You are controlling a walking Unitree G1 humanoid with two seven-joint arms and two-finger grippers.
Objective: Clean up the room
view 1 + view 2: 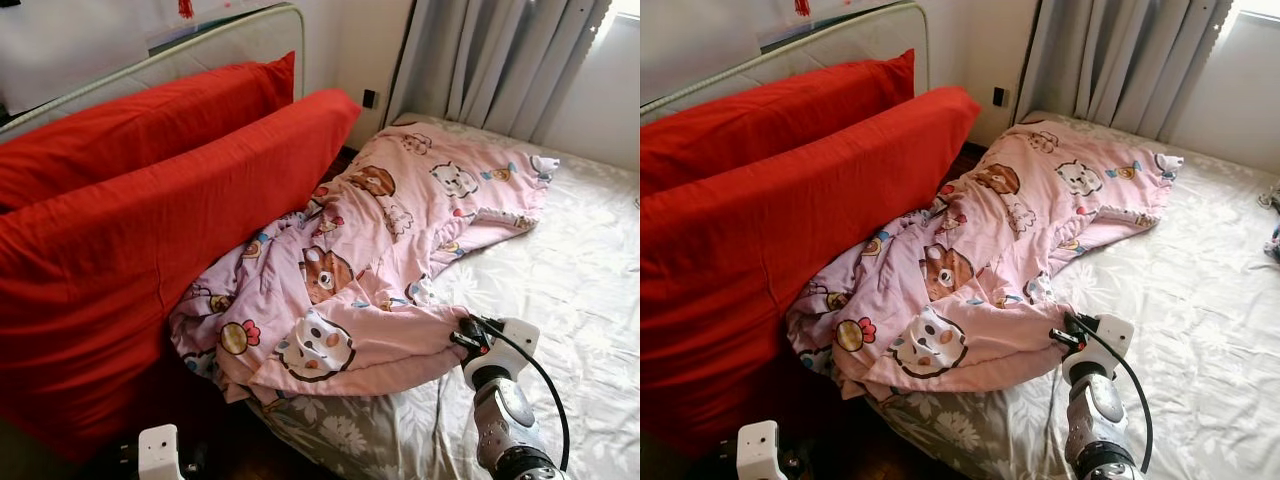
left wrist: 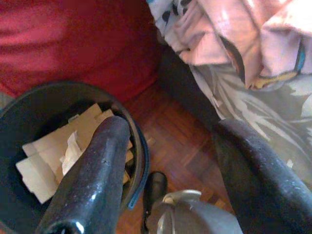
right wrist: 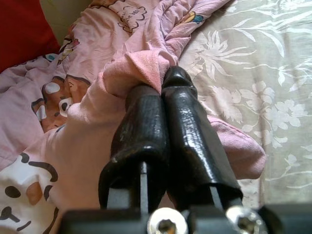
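The right gripper [image 3: 163,92] has its two black fingers pressed together on a fold of the pink quilt [image 1: 380,250], a bunched edge of the cloth pinched between the tips. It sits at the quilt's near right corner, where the pink edge meets the bed sheet [image 1: 570,290], with the silver right arm [image 1: 505,420] rising from the near edge of the scene and a black cable looping beside it.

The left gripper [image 2: 170,161] hangs low at the near left, beside the bed, its fingers well apart and holding nothing. Between and below them lie a wooden parquet floor [image 2: 180,141] and a black bin [image 2: 29,112]. The bin holds flat pieces of tan cardboard and a scrap of white tissue, lying across its middle. One finger overlaps the bin's rim in the wrist view; whether it touches is unclear.

The quilt, printed with cartoon bears and flowers, lies rumpled in a long heap running from the near left of the bed toward the far right, its near end spilling over the mattress edge. To its left, two large red cushions [image 1: 150,220] lean against a headboard [image 1: 200,45]. Grey curtains [image 1: 500,60] hang at the far side.
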